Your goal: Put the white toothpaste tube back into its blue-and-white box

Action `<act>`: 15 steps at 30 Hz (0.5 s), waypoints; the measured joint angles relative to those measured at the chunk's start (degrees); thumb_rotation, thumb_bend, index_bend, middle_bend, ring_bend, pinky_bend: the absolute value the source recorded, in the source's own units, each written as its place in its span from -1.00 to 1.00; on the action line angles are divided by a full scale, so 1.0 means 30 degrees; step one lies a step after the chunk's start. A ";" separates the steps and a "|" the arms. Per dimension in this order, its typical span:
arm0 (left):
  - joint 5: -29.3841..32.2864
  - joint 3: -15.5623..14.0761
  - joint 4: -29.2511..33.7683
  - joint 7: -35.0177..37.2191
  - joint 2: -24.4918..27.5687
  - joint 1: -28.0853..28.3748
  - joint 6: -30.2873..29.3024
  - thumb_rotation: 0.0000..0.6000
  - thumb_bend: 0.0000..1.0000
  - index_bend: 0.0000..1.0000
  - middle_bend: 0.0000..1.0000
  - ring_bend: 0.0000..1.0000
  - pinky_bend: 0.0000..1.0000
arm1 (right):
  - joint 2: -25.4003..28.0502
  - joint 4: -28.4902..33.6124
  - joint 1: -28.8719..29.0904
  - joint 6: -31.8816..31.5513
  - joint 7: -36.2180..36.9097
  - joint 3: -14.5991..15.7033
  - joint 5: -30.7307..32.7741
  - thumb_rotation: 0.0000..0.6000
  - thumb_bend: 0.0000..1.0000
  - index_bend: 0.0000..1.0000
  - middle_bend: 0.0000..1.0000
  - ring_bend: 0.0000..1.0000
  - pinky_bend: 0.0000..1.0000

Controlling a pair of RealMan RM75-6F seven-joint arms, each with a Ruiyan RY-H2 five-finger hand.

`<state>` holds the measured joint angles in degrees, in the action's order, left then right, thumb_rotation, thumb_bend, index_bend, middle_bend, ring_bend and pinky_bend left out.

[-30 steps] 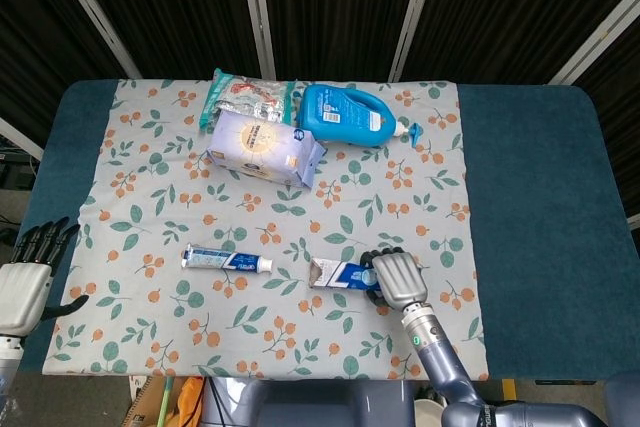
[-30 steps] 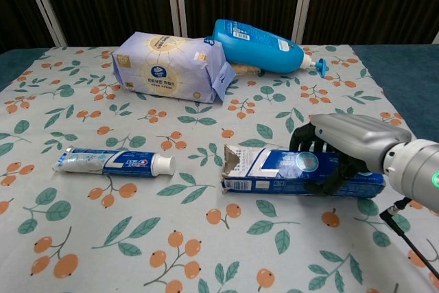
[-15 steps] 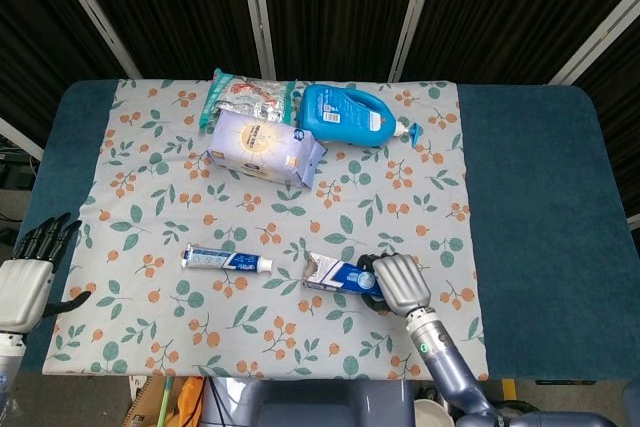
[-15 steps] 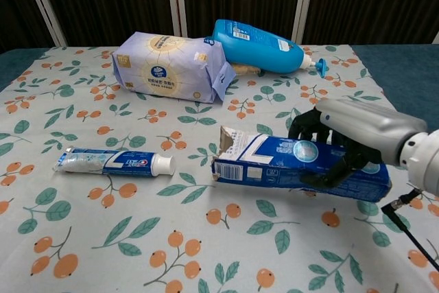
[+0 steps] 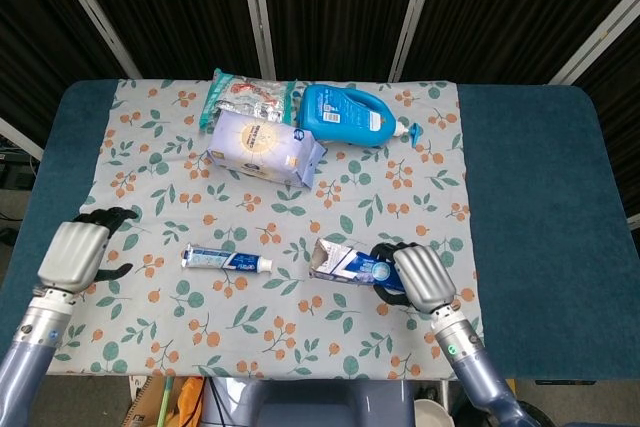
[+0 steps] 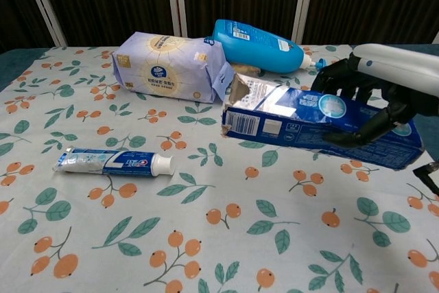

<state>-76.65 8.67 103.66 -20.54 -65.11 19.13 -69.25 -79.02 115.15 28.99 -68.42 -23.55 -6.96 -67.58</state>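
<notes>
The white toothpaste tube (image 5: pixel 226 259) (image 6: pixel 114 162) lies flat on the floral cloth, cap end pointing right. My right hand (image 5: pixel 419 276) (image 6: pixel 384 89) grips the blue-and-white box (image 5: pixel 347 266) (image 6: pixel 319 121) and holds it off the cloth, its torn open end facing left toward the tube's cap. A gap of bare cloth separates the box mouth from the cap. My left hand (image 5: pixel 77 251) hovers over the cloth's left edge, fingers curled and holding nothing; the chest view does not show it.
At the back of the cloth (image 5: pixel 380 197) lie a lilac tissue pack (image 5: pixel 264 147) (image 6: pixel 169 67), a blue detergent bottle (image 5: pixel 350 116) (image 6: pixel 264 47) on its side and a snack bag (image 5: pixel 248 96). Dark blue table (image 5: pixel 540 197) extends to the right.
My right hand has lifted the box higher off the cloth, its open end still facing left. My left hand has come in from the lower-left corner toward the cloth's edge. The tube has not moved.
</notes>
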 measured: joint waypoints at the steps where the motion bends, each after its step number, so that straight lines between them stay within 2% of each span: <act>1: 0.0489 0.0113 0.0133 -0.0547 -0.0094 0.0319 0.0401 1.00 -0.73 -0.41 -0.34 -0.31 -0.13 | 0.0112 0.0022 -0.0010 0.0027 0.0092 -0.0024 -0.0023 1.00 -0.39 0.10 0.08 -0.03 -0.02; 8: 0.4140 0.0535 0.0302 -0.4551 -0.1737 0.2746 0.2697 1.00 -0.72 -0.40 -0.33 -0.31 -0.13 | 0.0565 0.0066 -0.0056 0.0119 0.0590 -0.0124 -0.0077 1.00 -0.39 0.10 0.08 -0.03 -0.02; 15: 0.6599 0.0082 -0.0651 -0.7058 -0.3980 0.4410 0.3670 1.00 -0.71 -0.36 -0.30 -0.30 -0.13 | 0.0751 0.0025 -0.0086 0.0164 0.0831 -0.0122 -0.0132 1.00 -0.39 0.10 0.08 -0.03 -0.02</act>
<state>-56.85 8.91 101.71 -41.72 -77.05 32.36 -58.24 -76.76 115.22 28.74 -67.92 -21.05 -7.32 -67.98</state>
